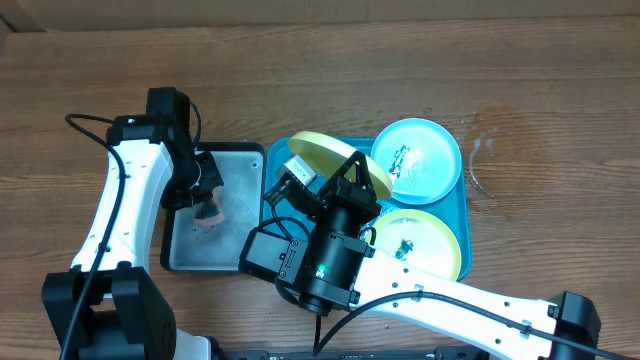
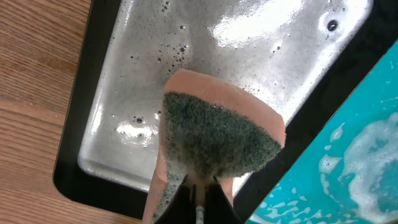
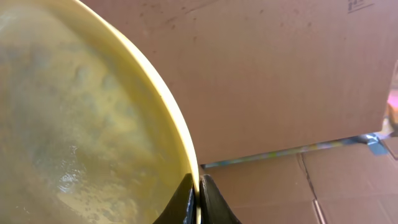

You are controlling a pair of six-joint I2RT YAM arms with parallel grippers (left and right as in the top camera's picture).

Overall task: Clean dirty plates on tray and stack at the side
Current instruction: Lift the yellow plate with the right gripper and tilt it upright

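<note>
L gripper (image 2: 199,193) clamped on sponge (image 2: 217,137), hanging over grey tray (image 1: 235,165), green side facing wrist cam. R gripper (image 3: 199,186) pinches rim of yel-green plate (image 1: 320,150), tilted on edge above left end of teal tray (image 1: 452,207); face looks wet. Blue plate (image 1: 416,160) + 2nd yel-green plate (image 1: 415,245) lie flat in tray at right, both w/ dark smudges. Step imo: scrubbing plate 1 of 3. Sponge and plate apart atm, so next move needs sponge brought across to plate face, R grip firm.

Right pincer (image 3: 199,190) is pinching tilted yellow-green round plastic plate (image 1: 330,152) above large teal rectangular plastic tray (image 1: 277,158). To its right, light blue round plastic plate (image 1: 417,160) is lying in tray; second yellow-green plate (image 1: 420,243) is lying nearer. To its left, left pincer (image 2: 198,193) is holding peach foam sponge (image 2: 217,134) over grey metal tray (image 2: 249,37).
</note>
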